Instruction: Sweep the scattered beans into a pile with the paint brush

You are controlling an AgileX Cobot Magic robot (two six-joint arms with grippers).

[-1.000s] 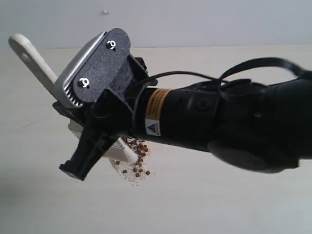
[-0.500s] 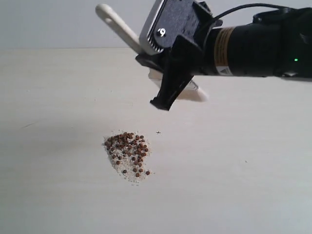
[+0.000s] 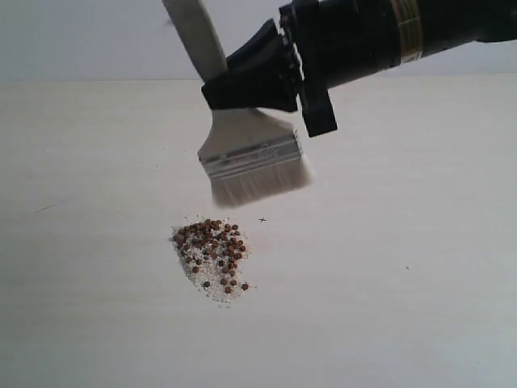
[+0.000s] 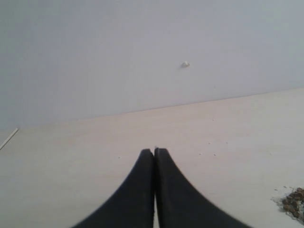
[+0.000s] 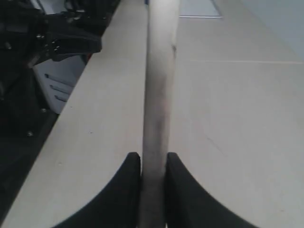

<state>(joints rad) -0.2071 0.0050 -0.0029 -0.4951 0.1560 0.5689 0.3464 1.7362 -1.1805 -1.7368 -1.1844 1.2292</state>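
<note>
The beans lie in one compact pile [image 3: 212, 255] of reddish-brown beans and pale crumbs on the pale table [image 3: 388, 283]. The paint brush [image 3: 250, 153] hangs in the air above and a little behind the pile, broad face toward the exterior camera, whitish bristles [image 3: 260, 184] pointing down and clear of the beans. My right gripper [image 3: 250, 85] is shut on its wooden handle [image 5: 156, 95], which runs straight out between the jaws of that gripper [image 5: 153, 159]. My left gripper [image 4: 154, 152] is shut with nothing in it; the pile [image 4: 293, 202] shows at the frame's edge.
A few stray crumbs [image 4: 209, 149] dot the table beyond the left gripper. A tiny dark mark [image 3: 262, 219] sits just right of the pile. Black equipment [image 5: 42, 42] stands past the table's edge [image 5: 71, 109]. A grey wall [image 4: 142, 47] backs the table.
The right arm rose from the pile and moved right, then turned the brush so its flat face shows and its bristles point down. The pile stayed put.
</note>
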